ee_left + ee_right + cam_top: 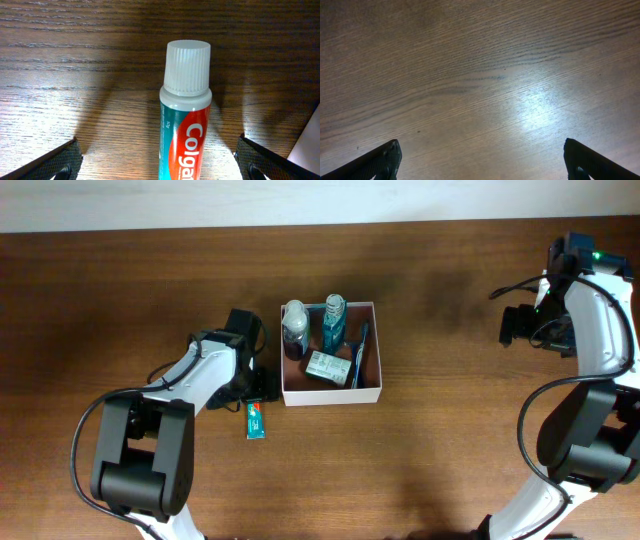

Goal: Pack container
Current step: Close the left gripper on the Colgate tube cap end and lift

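Note:
The container (332,397) is a square white-walled box with a reddish-brown floor at the table's centre. It holds a dark bottle (295,330), a teal bottle (334,323), a green-and-white soap box (328,367) and a blue toothbrush (359,350). A Colgate toothpaste tube (256,421) lies on the table just left of the container's front corner. My left gripper (262,387) is open over it. In the left wrist view the tube (185,125) lies between the spread fingers (160,161), not touched. My right gripper (515,327) is open and empty at the far right.
The right wrist view shows only bare wood between the open fingers (482,160). A white corner of the container wall (311,145) shows at the right edge of the left wrist view. A pale wall runs along the table's far edge (300,200).

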### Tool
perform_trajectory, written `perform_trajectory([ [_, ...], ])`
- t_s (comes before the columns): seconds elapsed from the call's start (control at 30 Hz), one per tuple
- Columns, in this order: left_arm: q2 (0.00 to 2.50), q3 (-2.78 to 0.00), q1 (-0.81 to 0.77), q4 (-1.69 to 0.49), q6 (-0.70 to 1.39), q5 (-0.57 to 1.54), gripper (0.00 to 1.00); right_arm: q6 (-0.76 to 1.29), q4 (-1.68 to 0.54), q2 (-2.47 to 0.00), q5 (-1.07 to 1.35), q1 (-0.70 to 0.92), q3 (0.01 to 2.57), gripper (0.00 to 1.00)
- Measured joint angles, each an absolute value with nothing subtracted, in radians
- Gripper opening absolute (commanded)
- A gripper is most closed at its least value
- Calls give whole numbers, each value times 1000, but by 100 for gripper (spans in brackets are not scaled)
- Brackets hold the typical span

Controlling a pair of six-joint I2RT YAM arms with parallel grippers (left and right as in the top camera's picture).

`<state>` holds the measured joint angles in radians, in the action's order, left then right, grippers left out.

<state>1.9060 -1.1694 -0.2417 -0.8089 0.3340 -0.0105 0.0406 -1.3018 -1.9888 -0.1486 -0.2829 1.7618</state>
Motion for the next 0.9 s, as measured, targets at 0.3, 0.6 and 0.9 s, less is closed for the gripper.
perform_trajectory([
  [0.3,1906,-1169,-242,-789,347,-9,40,40,-1302,-1989,-149,-283,1762,99],
  [0.6,1906,-1169,-242,-787,344,2,23,41,-1302,-1989,-149,-283,1762,99],
  [0.9,1906,-1169,-242,-788,344,4,18,40,-1302,-1989,-149,-283,1762,99],
])
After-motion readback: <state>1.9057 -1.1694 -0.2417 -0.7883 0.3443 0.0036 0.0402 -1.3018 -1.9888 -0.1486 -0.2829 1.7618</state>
